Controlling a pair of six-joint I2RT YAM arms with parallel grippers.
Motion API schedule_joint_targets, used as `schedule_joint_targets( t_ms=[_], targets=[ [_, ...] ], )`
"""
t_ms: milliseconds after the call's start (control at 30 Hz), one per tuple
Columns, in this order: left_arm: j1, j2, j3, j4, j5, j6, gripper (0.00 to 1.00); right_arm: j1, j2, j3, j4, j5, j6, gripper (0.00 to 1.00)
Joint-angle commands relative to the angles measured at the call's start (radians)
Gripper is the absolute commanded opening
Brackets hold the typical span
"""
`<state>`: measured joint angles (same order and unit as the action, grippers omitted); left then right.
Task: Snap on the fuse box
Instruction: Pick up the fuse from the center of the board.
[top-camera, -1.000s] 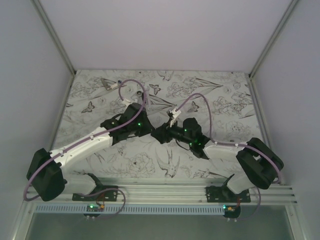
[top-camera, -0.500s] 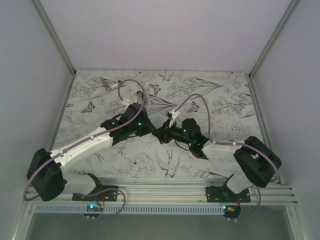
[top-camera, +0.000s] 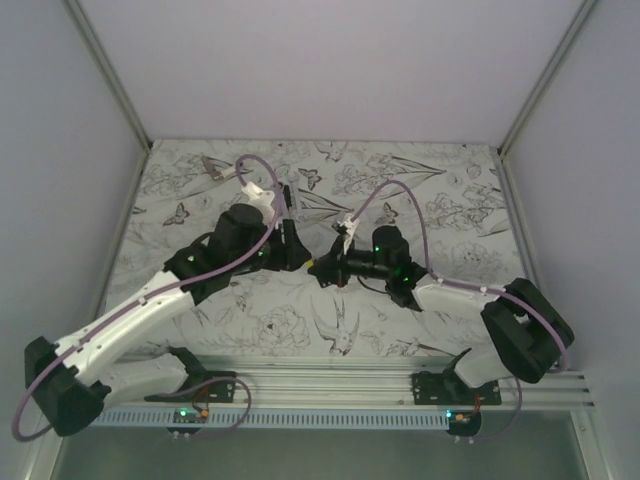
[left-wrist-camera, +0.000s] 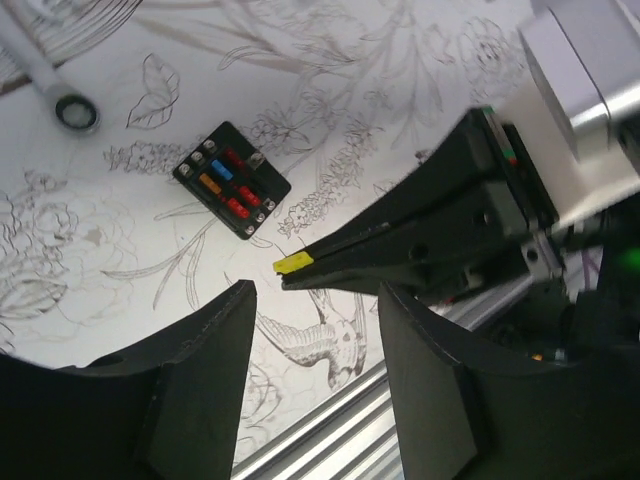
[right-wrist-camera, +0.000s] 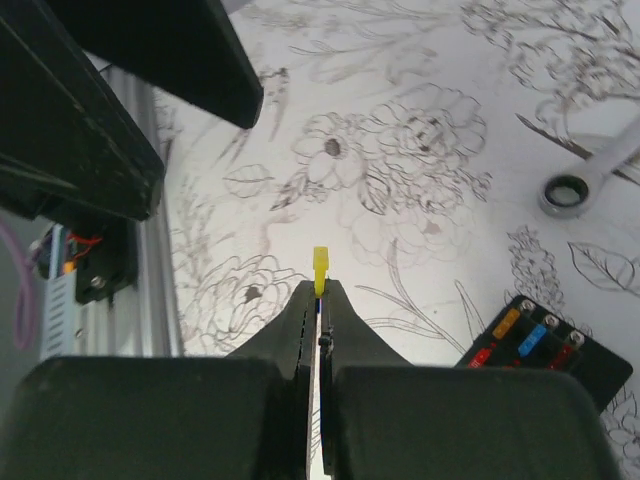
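The fuse box (left-wrist-camera: 232, 180) is a small black box with red, orange and blue fuses in its top, lying flat on the flower-patterned table; it also shows at the lower right of the right wrist view (right-wrist-camera: 545, 350). The arms hide it in the top view. My right gripper (right-wrist-camera: 320, 290) is shut on a small yellow fuse (right-wrist-camera: 320, 268) that sticks out past its tips, held above the table. That yellow fuse (left-wrist-camera: 293, 263) hangs just in front of my left gripper (left-wrist-camera: 315, 295), which is open with nothing between its fingers. Both grippers meet mid-table (top-camera: 305, 258).
A grey metal wrench with a ring end (left-wrist-camera: 75, 112) lies on the table beyond the fuse box, also in the right wrist view (right-wrist-camera: 565, 195). The aluminium rail (top-camera: 330, 375) runs along the near edge. White walls close in the left, right and back.
My right gripper has shut on the yellow fuse. My left gripper has opened and drawn back from it, and the left arm has risen and swung.
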<state>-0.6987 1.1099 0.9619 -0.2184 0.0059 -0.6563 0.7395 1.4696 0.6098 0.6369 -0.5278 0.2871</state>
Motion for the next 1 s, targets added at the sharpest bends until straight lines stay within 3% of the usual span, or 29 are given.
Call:
schedule_joint_targets(
  t_ms=[0, 200, 400, 600, 967],
  targets=[
    [0.021, -0.078, -0.006, -0.016, 0.201, 0.302, 0.55, -0.051, -0.071, 0.076, -0.12, -0.262, -0.089, 0.0],
    [0.022, -0.075, -0.005, -0.011, 0.338, 0.434, 0.51, -0.083, -0.119, 0.176, -0.347, -0.454, -0.204, 0.0],
    [0.022, -0.061, 0.011, -0.009, 0.448, 0.464, 0.43, -0.089, -0.171, 0.243, -0.545, -0.505, -0.324, 0.0],
    [0.022, -0.067, 0.012, -0.008, 0.503, 0.479, 0.31, -0.088, -0.172, 0.25, -0.555, -0.555, -0.335, 0.0],
    [0.007, -0.024, 0.027, -0.007, 0.541, 0.489, 0.24, -0.088, -0.167, 0.249, -0.55, -0.572, -0.332, 0.01]
  ],
)
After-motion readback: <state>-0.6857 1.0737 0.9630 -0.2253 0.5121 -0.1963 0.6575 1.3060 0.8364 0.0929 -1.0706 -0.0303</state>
